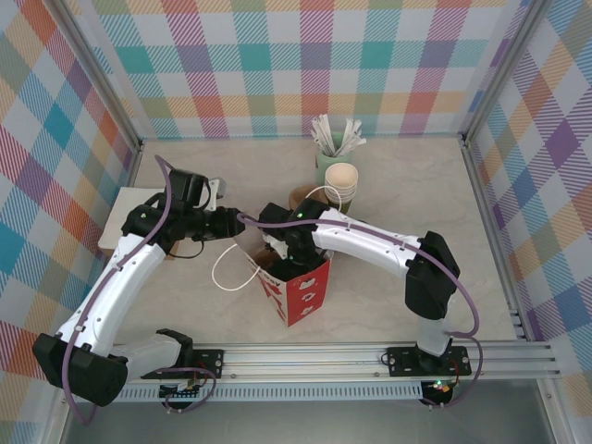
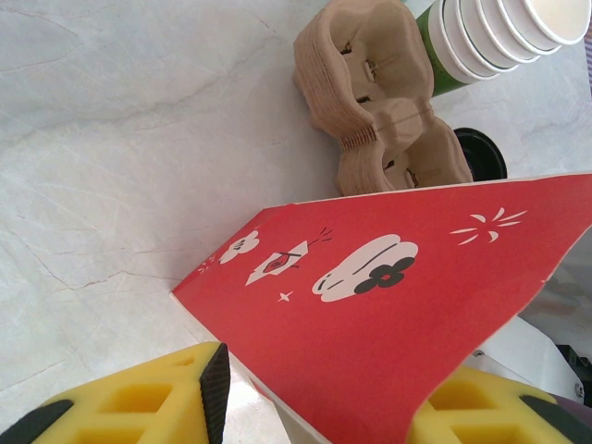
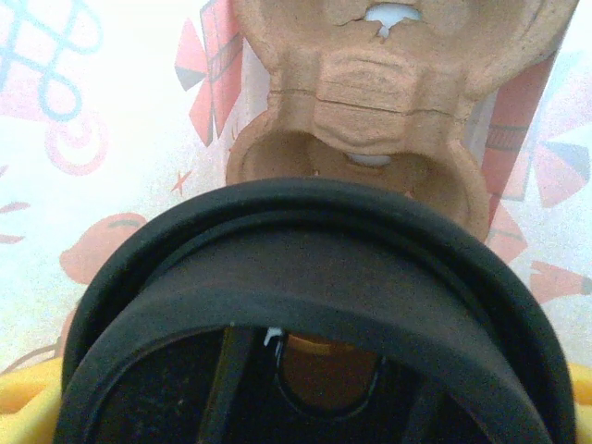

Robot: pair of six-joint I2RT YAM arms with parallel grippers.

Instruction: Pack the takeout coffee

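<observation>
- the left gripper (image 2: 314, 398) is part open at the rim of the red paper bag (image 2: 398, 277); the bag's wall sits between its yellow fingers.
- the right gripper (image 1: 282, 248) is at the bag's open mouth and grips the takeout coffee (image 3: 305, 277), jaws wide around it.
- the coffee, with its black lid on, is inside the bag, just above the near pocket of a brown cup carrier (image 3: 370, 92).
- a stack of carriers (image 2: 370, 83) stands on the table (image 2: 120, 139) beyond the bag.
</observation>
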